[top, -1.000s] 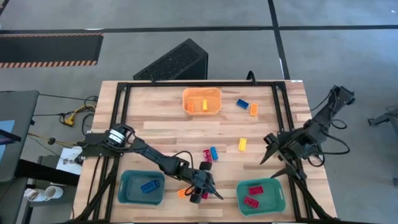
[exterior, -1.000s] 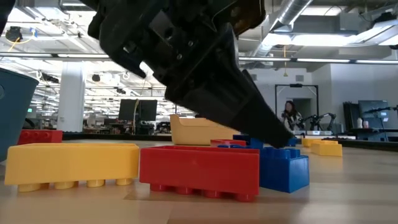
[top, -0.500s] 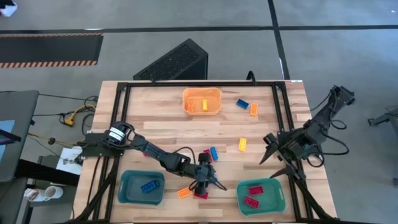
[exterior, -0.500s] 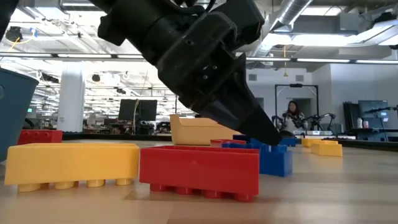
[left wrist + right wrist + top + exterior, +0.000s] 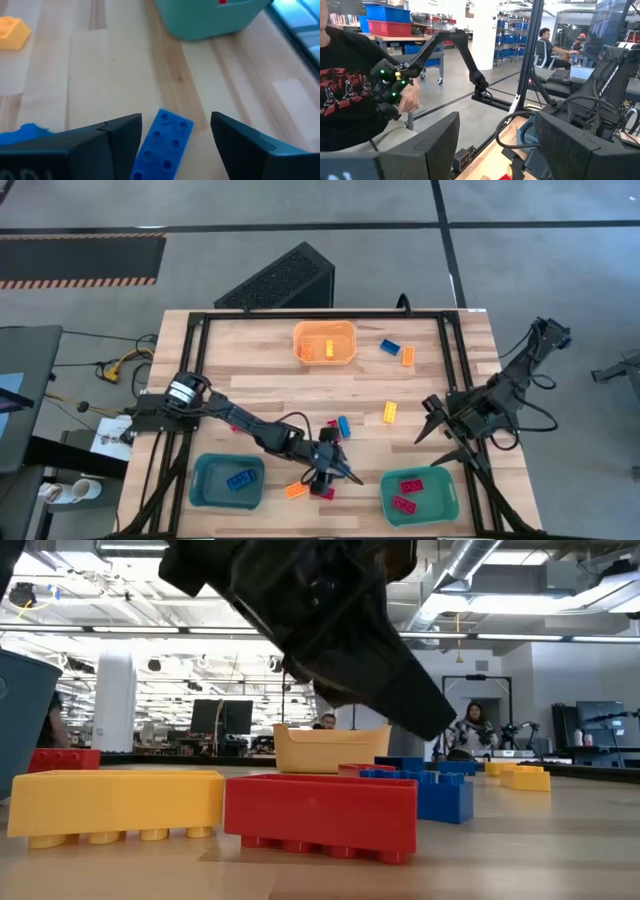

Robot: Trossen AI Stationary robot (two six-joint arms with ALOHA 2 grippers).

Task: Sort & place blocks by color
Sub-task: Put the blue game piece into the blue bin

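Note:
A blue block (image 5: 162, 145) lies flat on the table, studs up, and also shows in the low view (image 5: 430, 795). My left gripper (image 5: 175, 122) hangs open just above it near the table's front middle (image 5: 343, 473), one finger on either side, touching nothing. A yellow block (image 5: 115, 805) and a red block (image 5: 320, 812) lie close by at the near edge. My right gripper (image 5: 426, 423) waits open, raised over the table's right side.
An orange bin (image 5: 324, 355) stands at the far middle. A teal bin with a blue block (image 5: 205, 485) is at the near left, a teal bin with red blocks (image 5: 445, 498) at the near right. Loose blocks (image 5: 391, 412) lie mid-table and far right (image 5: 398, 352).
My left gripper has moved the blue block a little toward the table's far edge, let go of it and risen clear. The block now rests flat on the table below the fingers.

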